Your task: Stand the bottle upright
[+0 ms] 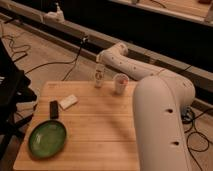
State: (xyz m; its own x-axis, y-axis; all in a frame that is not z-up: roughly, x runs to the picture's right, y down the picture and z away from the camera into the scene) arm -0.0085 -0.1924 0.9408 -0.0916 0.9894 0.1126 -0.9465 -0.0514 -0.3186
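The bottle (pixel 99 76) is a small slim whitish bottle with a darker label patch. It stands upright near the far edge of the wooden table (pixel 95 130), left of the pale cup (pixel 120 83). My gripper (pixel 100 59) is at the end of the white arm, right above the bottle's top.
A green plate (pixel 47 138) lies at the table's front left. A dark flat object (pixel 53 109) and a flat white block (pixel 68 102) lie left of centre. My white arm (pixel 160 115) covers the table's right side. Cables run on the floor behind.
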